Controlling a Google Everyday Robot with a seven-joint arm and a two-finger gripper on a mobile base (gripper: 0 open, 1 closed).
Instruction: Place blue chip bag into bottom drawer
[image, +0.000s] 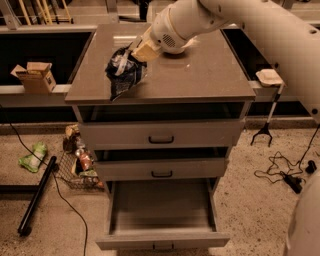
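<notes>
The blue chip bag (124, 74) is a dark crumpled foil bag with white markings. It hangs lifted above the front left of the cabinet top (200, 75). My gripper (134, 54) is shut on its upper end, with tan fingers pinching the foil. The bottom drawer (162, 210) is pulled open below, showing a plain grey inside with nothing in it. The two drawers above it are closed.
A cardboard box (35, 76) sits on a ledge at the left. A green packet (33, 156), a wire basket of snacks (79, 167) and a black pole (35, 197) lie on the floor left of the cabinet. Cables (285, 175) lie at the right.
</notes>
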